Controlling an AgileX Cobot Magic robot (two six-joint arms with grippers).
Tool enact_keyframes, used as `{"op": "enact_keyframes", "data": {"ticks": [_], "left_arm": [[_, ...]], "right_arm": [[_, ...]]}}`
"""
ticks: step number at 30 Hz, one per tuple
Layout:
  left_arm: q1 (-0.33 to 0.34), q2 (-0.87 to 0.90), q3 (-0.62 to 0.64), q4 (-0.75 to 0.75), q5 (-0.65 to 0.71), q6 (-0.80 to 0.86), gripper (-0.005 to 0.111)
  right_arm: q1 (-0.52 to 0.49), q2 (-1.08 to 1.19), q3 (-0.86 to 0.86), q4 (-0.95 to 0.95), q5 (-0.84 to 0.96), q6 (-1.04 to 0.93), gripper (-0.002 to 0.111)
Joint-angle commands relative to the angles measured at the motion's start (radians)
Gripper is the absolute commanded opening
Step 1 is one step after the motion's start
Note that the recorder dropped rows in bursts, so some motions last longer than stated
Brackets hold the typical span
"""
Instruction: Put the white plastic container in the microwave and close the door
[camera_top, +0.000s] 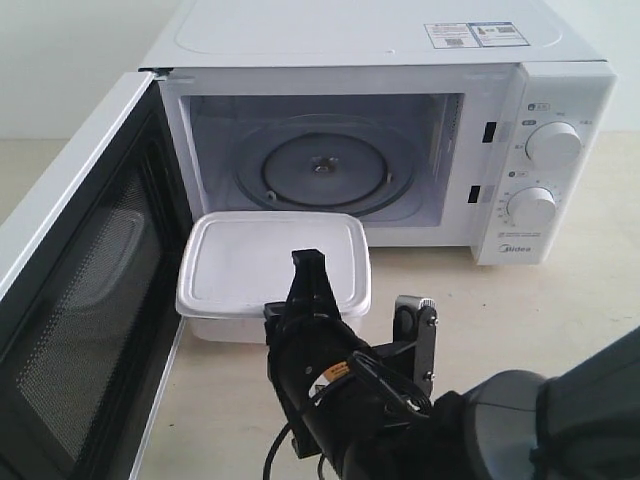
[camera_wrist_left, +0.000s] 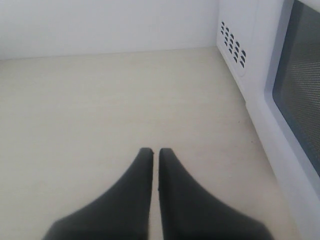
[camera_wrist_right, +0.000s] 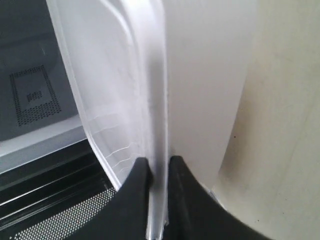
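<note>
The grasp looks made and the lift just begun. The right hand (camera_wrist_right: 156, 165) is clamped on the near rim of the white plastic container (camera_top: 260, 255), one finger over the lid's edge and one beneath it. The container is held just above the pale worktop (camera_top: 520, 300) in the centre of the exterior view, just in front of the microwave (camera_top: 400, 40) and beside the swung-open door (camera_top: 90, 300) at left.

The next move probably calls for raising the box level over the cavity's sill and sliding it onto the glass turntable (camera_top: 325, 170). Held by one edge only, the far side may sag.

The box is shallow, translucent and smooth, with rounded corners and a thin, flexible-looking rim. The door's inner face is glossy black with fine mesh.

The left hand (camera_wrist_left: 155, 152) hovers over bare worktop, its matte black fingers drawn together on nothing.
</note>
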Motion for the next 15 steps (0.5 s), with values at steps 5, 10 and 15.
{"op": "enact_keyframes", "data": {"ticks": [5,10,15], "left_arm": [[-0.006,-0.003,0.003,-0.007,-0.001,0.003,0.004],[-0.006,-0.003,0.003,-0.007,-0.001,0.003,0.004],[-0.006,-0.003,0.003,-0.007,-0.001,0.003,0.004]], "right_arm": [[0.000,-0.033,0.001,-0.017,-0.057,-0.017,0.000],[-0.003,-0.033,0.001,-0.010,-0.070,-0.017,0.000],[-0.014,-0.033,0.001,-0.003,-0.082,-0.017,0.000]]}}
